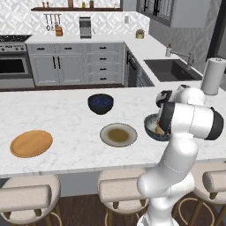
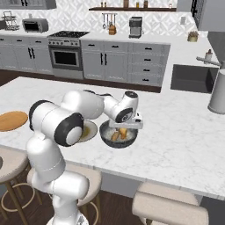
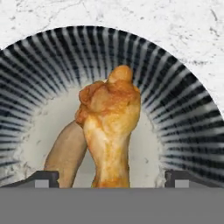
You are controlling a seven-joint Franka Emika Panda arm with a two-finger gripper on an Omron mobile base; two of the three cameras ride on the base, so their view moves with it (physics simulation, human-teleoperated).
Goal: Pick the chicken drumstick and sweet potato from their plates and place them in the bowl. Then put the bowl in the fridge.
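We see the gripper [image 3: 111, 179] poised directly over the bowl [image 3: 183, 109], its two dark fingertips [image 3: 41, 178] spread wide to either side of the chicken drumstick [image 3: 109, 127] and touching neither it nor anything else. The drumstick stands in the pale centre of the bowl with its knobby end away from the hand, and the sweet potato [image 3: 65, 153] lies against its side, partly tucked behind it. In the base views the bowl [image 2: 117, 137] sits on the marble worktop [image 1: 66, 110] near its front edge, with the arm's hand right above it and both foods [image 2: 119, 134] inside. Just beside it lies the grey-rimmed plate [image 1: 118, 134], bare, and the wooden plate [image 1: 31, 143] rests well apart toward the worktop's left end. A dark navy bowl [image 1: 100, 103] stands further back, near the worktop's middle.
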